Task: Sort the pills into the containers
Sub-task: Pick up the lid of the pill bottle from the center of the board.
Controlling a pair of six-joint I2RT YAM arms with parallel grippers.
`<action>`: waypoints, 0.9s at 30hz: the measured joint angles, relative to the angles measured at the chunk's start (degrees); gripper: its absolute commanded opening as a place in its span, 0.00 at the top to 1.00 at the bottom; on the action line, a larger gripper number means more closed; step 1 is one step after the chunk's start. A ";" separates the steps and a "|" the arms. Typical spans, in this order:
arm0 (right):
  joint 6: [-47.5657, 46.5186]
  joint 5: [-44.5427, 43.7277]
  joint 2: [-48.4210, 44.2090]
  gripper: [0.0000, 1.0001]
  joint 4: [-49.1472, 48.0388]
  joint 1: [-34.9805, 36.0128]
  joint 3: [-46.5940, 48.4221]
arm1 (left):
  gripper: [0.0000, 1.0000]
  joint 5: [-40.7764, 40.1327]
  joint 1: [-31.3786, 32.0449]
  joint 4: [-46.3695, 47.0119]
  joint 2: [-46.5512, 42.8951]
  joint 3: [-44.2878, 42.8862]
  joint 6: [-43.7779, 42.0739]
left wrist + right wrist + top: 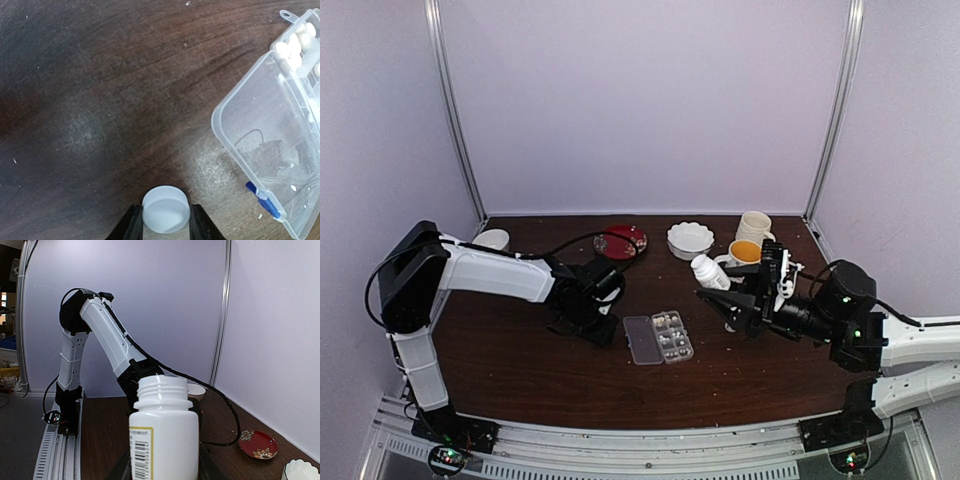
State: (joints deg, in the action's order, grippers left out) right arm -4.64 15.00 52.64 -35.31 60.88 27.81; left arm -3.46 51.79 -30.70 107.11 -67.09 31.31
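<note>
cap (166, 206) in left gripper (166, 223); bottle (164, 432) in right gripper (164, 469)

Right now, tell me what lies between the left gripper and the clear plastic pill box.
Only bare dark wooden table, as the left wrist view shows: the left gripper, flanking a white round cap, sits apart from the clear pill box.

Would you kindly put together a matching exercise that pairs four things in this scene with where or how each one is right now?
Things:
1. white cap
2. white bottle
3. pill box
4. red saucer

States:
A. lying open on the table
B. between the fingers of the left gripper
C. near the table's back edge
D. uncapped, held by the right gripper

Pairs: 1-B, 2-D, 3-A, 4-C.
</note>
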 measured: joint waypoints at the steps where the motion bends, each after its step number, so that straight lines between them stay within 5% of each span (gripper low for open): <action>1: 0.02 0.00 0.00 1.00 0.00 0.00 0.00 | 0.63 -0.02 0.00 -0.07 0.09 -0.02 0.00; 19: 0.09 0.00 0.37 1.00 2.89 0.00 0.00 | 0.82 -0.46 0.00 -1.27 0.26 -0.96 -1.57; 27: 0.31 0.50 1.84 1.00 5.55 0.00 0.02 | 0.83 7.98 0.02 -2.80 -16.81 -2.38 -2.58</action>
State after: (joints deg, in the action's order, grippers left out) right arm -4.34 15.51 54.48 -29.76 60.88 27.83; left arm 4.51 51.81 -33.50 90.30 -69.47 28.73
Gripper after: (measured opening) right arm 0.310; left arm 0.276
